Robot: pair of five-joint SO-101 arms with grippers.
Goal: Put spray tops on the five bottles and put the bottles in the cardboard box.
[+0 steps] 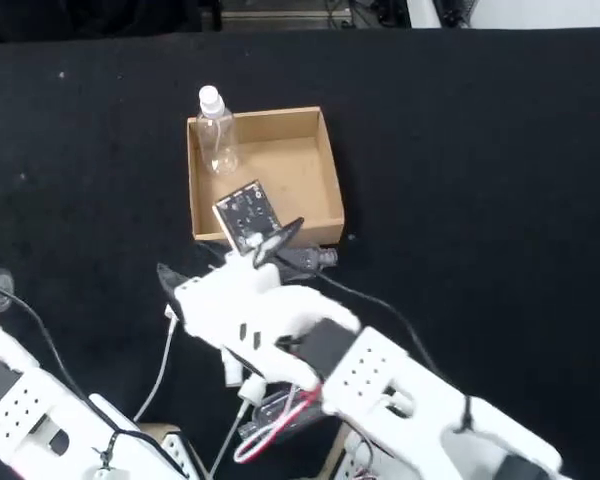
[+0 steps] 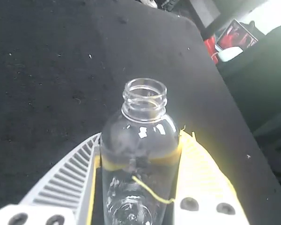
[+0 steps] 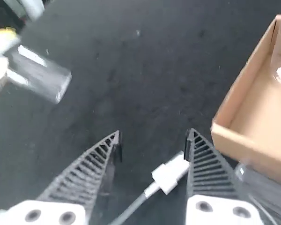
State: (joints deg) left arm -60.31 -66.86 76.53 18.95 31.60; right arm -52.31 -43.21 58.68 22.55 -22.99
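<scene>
Within your clenched left tool (image 2: 141, 136), the clear capless plastic bottle (image 2: 141, 159) could twist loose when your released right tool (image 3: 154, 136) caps it.

My high camera is fixed off the arms (image 1: 380, 380) and looks down over the black table (image 1: 500, 150) from well back, taking in the cardboard box (image 1: 280, 170). The left wrist camera looks out along the left gripper (image 2: 140, 138), very close on the bottle (image 2: 143, 117) clamped there, with the table beyond. The right wrist camera points down at the table past the right gripper (image 3: 152, 136), whose fingers (image 3: 96, 161) are spread, close in. It shares a box corner with the high view. It also shows that bottle, farther off and blurred.
</scene>
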